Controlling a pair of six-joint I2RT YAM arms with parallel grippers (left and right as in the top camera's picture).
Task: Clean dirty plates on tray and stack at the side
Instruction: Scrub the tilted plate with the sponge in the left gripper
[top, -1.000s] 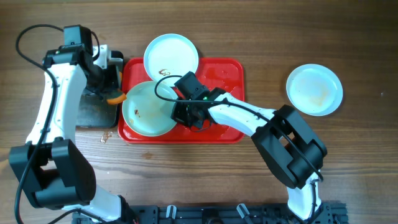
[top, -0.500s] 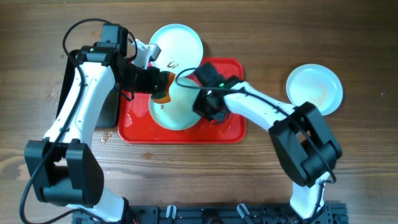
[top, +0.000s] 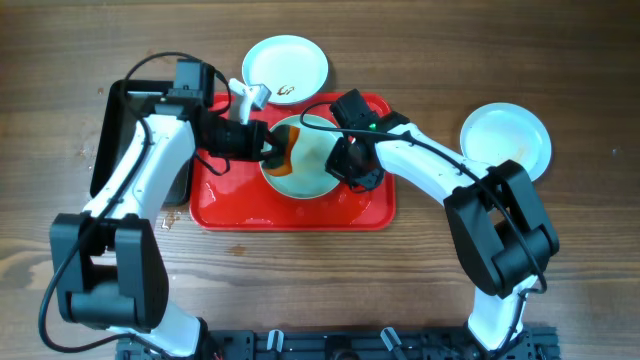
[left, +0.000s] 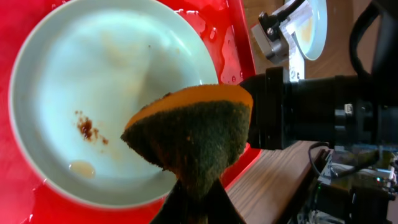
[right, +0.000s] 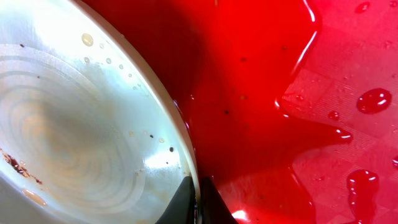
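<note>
My right gripper (top: 346, 166) is shut on the right rim of a pale plate (top: 312, 172), holding it over the red tray (top: 230, 205). The right wrist view shows both fingertips (right: 186, 198) pinching that rim, with brown specks on the plate (right: 74, 124). My left gripper (top: 266, 148) is shut on an orange sponge (top: 282, 158) with a dark scouring face (left: 193, 134). The sponge hovers above the plate's left part. A brown smudge (left: 87, 127) marks the plate's face. A second plate (top: 286, 68) with a dark smudge lies behind the tray. A third plate (top: 506, 143) lies on the table at the right.
A black metal pan (top: 112, 130) lies left of the tray, under my left arm. The tray floor (right: 292, 68) is wet, with puddles and drops. Wooden table surrounds everything, and a black rail runs along the front edge (top: 330, 345).
My left arm has swung from the black pan to over the tray, bringing the sponge to the plate. My right gripper has drawn the plate rightward, toward the tray's middle.
</note>
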